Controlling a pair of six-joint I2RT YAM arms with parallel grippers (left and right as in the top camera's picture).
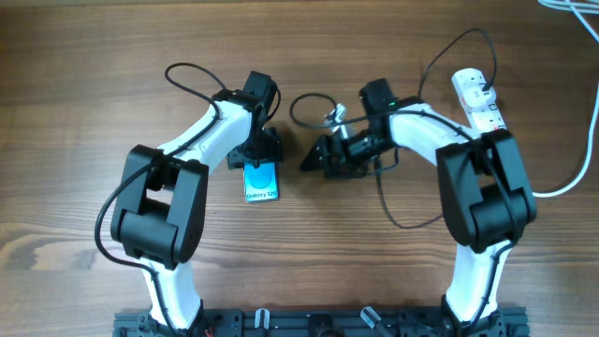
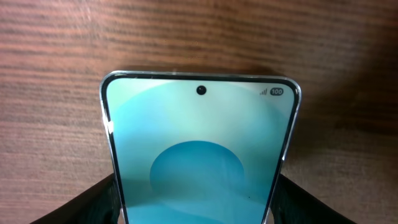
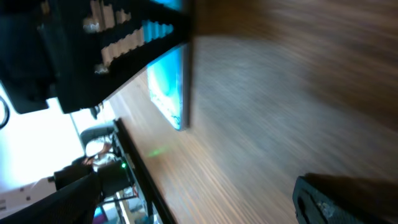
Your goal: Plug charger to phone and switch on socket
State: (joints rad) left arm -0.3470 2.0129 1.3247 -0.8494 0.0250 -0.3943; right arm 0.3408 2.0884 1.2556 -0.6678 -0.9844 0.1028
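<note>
From above, the phone [image 1: 262,181] sits on the wooden surface [image 1: 75,112] left of centre, its turquoise screen facing up and a white strip of dark text along the near edge. The left pincer [image 1: 259,154] hangs right over the phone's far end, and its body hides that part. The right pincer [image 1: 314,155] is just to the right of the phone with a bare gap between them. It points towards the phone and holds nothing. The charger's thin black cable passes under the right arm and arcs over to the power strip [image 1: 477,101] at the far right. A thick white cord [image 1: 562,191] trails off from that side.

From the left wrist, the phone fills the middle, its top edge with the camera dot furthest away. The two dark fingers [image 2: 87,202] stand one on each side, right against its long edges. I cannot tell whether they pinch the phone or only flank it.

From the right wrist, the picture is blurred and tilted. The phone shows edge-on below the black body of the left pincer. The right pincer's own fingers [image 3: 339,199] sit far apart at the lower corners, spread wide with only wood between them.
</note>
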